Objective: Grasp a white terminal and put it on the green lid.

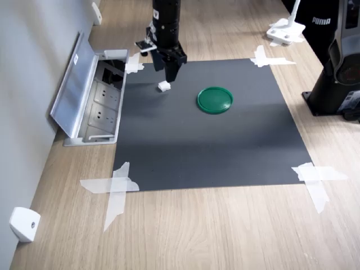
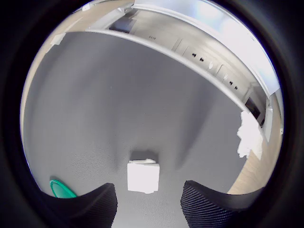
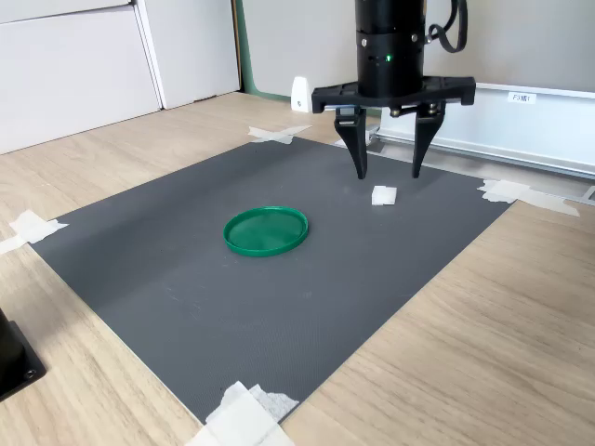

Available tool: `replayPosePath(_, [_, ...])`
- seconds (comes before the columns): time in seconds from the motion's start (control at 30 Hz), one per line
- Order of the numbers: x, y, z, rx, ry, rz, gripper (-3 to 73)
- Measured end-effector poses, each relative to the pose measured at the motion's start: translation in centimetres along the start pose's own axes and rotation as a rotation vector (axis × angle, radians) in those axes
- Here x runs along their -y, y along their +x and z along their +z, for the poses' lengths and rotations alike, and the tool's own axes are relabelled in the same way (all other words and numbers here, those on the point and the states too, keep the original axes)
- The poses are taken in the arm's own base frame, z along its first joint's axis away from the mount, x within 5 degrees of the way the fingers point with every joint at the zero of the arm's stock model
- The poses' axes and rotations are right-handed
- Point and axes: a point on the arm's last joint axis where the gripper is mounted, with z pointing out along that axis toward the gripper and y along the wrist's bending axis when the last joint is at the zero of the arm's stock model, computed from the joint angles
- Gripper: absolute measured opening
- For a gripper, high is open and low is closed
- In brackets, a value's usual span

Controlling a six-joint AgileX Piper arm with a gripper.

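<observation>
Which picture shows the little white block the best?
The wrist view: the white terminal looks big there, lying on the mat between the open gripper's fingers. In both exterior views it is only a tiny white speck below the gripper.

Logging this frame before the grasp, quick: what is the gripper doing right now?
Gripper: open, holding nothing, fingers apart above the white terminal, which lies on the mat.

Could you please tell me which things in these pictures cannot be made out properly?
- Flat round dark-green plastic lid: in the wrist view only a sliver shows, cut off by the lens edge and a finger of the gripper.
- Tiny white plastic terminal: too small in both exterior views to show detail.
</observation>
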Motion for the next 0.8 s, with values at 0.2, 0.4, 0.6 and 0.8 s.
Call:
replayPosePath(0.2, [0.0,0.0,1.2,-0.010,-0.014,-0.005,57.8])
replayPosePath(0.4, [-0.1,-0.1,1.8,-0.014,-0.030,-0.023,57.8])
replayPosePath(0.6, [-0.1,0.0,1.9,-0.015,-0.031,-0.027,57.5])
replayPosePath(0.8, [-0.1,0.0,2.2,-0.019,-0.036,-0.028,51.4])
